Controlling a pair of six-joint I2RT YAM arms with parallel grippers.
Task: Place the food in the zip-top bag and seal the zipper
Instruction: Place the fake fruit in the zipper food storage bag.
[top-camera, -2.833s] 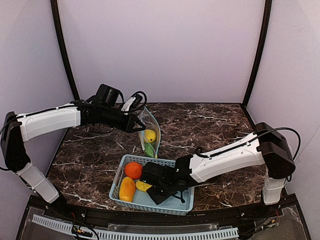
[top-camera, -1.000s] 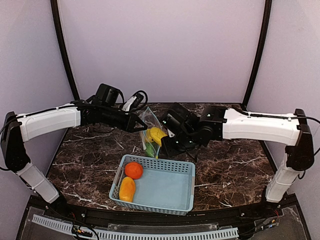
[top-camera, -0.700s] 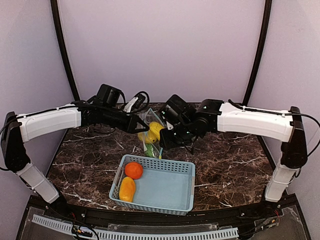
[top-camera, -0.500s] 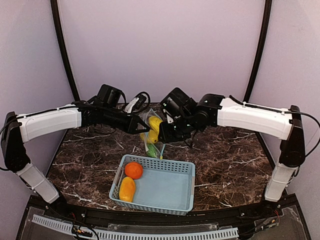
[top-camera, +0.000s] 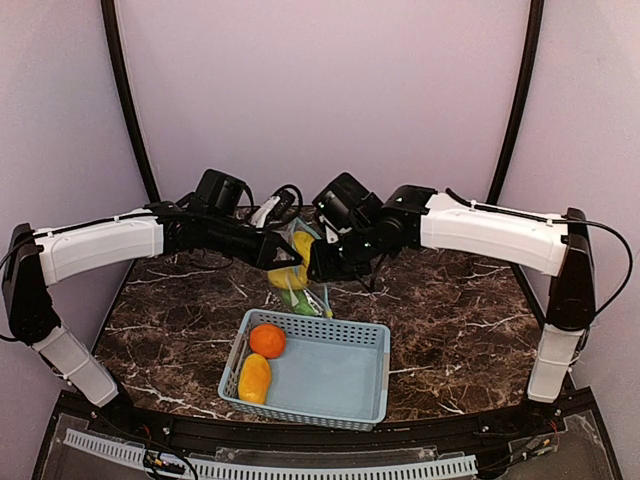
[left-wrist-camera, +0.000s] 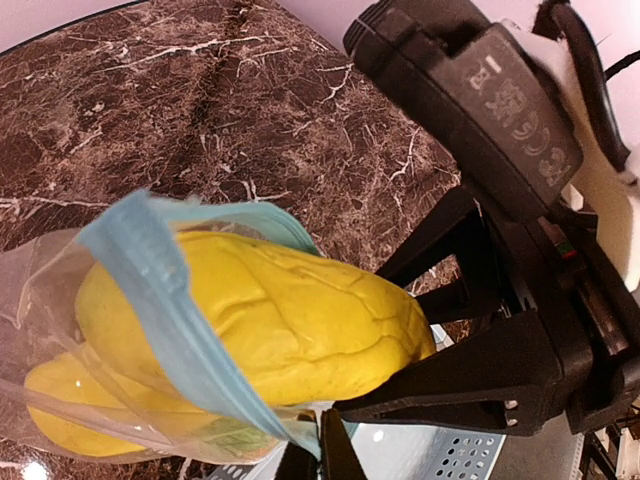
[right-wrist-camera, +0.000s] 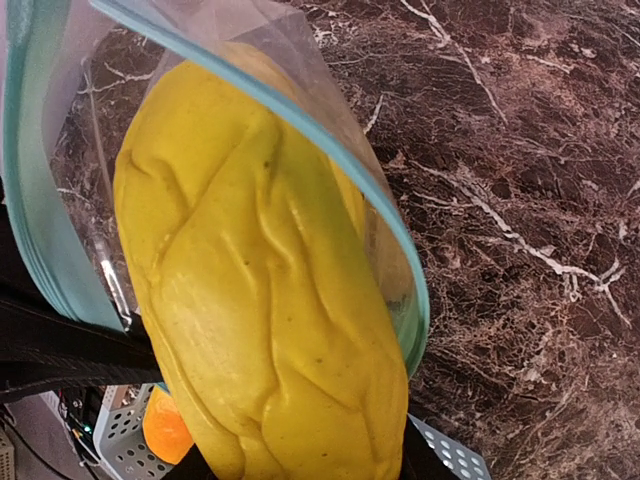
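The clear zip-top bag (top-camera: 303, 283) hangs above the table, and my left gripper (top-camera: 284, 256) is shut on its mouth edge. In the left wrist view the fingertips of the left gripper (left-wrist-camera: 318, 447) pinch the light blue zipper (left-wrist-camera: 165, 300). My right gripper (top-camera: 316, 264) is shut on a yellow fruit (right-wrist-camera: 262, 300) whose far end is inside the bag's mouth, ringed by the zipper (right-wrist-camera: 405, 270). Another yellow fruit (left-wrist-camera: 60, 405) and a green pod (top-camera: 299, 301) lie lower in the bag. The round orange (top-camera: 266, 340) and a yellow fruit (top-camera: 254, 378) sit in the basket.
A light blue perforated basket (top-camera: 340, 375) stands on the dark marble table (top-camera: 450, 320) just in front of the hanging bag. Both arms meet over the table's back middle. Purple walls close in the back and sides.
My right arm has carried the yellow fruit up and back from the basket into the bag's mouth. The left arm has held the bag almost still.
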